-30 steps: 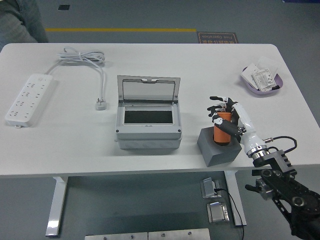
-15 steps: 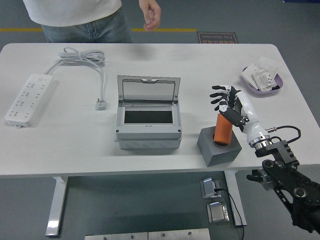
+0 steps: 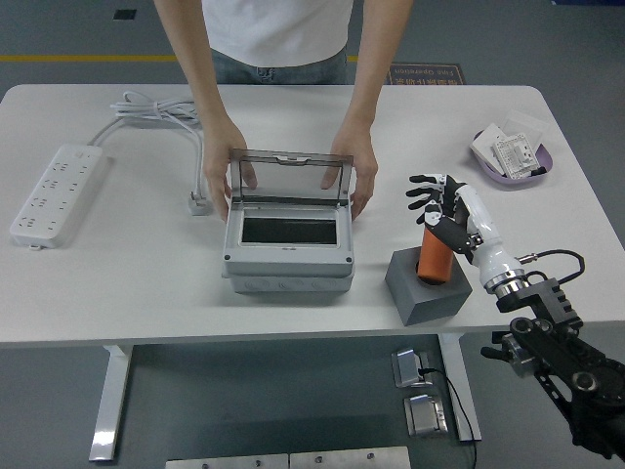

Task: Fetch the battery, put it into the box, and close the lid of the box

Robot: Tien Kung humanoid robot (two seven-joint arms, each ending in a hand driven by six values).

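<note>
Power strip (image 3: 56,193) lies by the table's (image 3: 488,117) left edge, its white cable (image 3: 161,115) coiled toward the far left corner, the plug (image 3: 198,203) ending just left of the box. At the middle of the table sits the grey box (image 3: 289,252), its clear lid (image 3: 289,176) standing open and upright at the back. A person at the far edge leans over it, one hand (image 3: 226,164) on the lid's left side, the other hand (image 3: 354,174) on its right, fingers wrapped round the lid's edges.

Right of the box, near the front edge, a grey block (image 3: 427,286) holds the orange battery (image 3: 435,256) upright in its top. The right hand (image 3: 447,217) reaches in from the lower right corner; its fingers (image 3: 426,192) are spread above and behind the battery, and its thumb lies against the battery's upper part. It is touching, though not closed round it.

A purple tray (image 3: 478,154) of small white items sits by the far right corner.
</note>
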